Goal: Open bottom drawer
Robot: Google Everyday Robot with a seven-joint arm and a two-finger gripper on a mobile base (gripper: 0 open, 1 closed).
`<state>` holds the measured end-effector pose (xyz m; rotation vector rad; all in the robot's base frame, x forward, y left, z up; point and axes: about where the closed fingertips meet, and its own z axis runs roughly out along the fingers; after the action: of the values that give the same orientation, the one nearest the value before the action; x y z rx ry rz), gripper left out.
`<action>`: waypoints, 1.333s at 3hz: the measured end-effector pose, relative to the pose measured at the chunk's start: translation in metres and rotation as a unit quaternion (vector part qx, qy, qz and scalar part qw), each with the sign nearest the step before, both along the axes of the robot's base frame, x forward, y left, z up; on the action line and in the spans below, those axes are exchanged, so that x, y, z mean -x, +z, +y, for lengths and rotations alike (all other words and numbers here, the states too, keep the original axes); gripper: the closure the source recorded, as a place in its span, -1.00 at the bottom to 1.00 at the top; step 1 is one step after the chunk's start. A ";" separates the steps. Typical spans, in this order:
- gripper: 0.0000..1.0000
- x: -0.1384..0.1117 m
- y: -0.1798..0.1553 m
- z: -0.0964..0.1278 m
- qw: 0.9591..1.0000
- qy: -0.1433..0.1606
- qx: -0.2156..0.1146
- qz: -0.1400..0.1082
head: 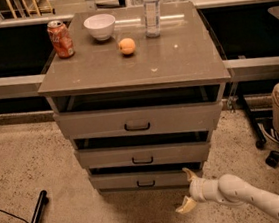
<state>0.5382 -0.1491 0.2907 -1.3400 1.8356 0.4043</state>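
Low down, the white two-finger gripper (188,191) is hovering, fingers spread, beside the right end of the slim grey-taupe bottom drawer (137,180).

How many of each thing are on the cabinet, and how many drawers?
Can: 1
Bowl: 1
Orange: 1
Bottle: 1
Drawers: 3
Total: 7
The gripper is low, right of the bottom drawer.

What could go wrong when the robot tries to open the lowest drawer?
The pincer hangs open beside the right end of the bottom drawer, away from its small black handle, so it may grab nothing or bump the front. A hard tug might shake the water bottle on top.
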 end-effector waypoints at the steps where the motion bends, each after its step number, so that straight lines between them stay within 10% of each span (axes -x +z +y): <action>1: -1.00 -0.016 -0.020 0.000 0.999 0.016 0.027 -0.008; 4: -1.00 -0.065 -0.052 -0.012 0.997 0.053 0.050 -0.025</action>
<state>0.6031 -0.1608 0.2391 -1.5070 1.7688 0.3344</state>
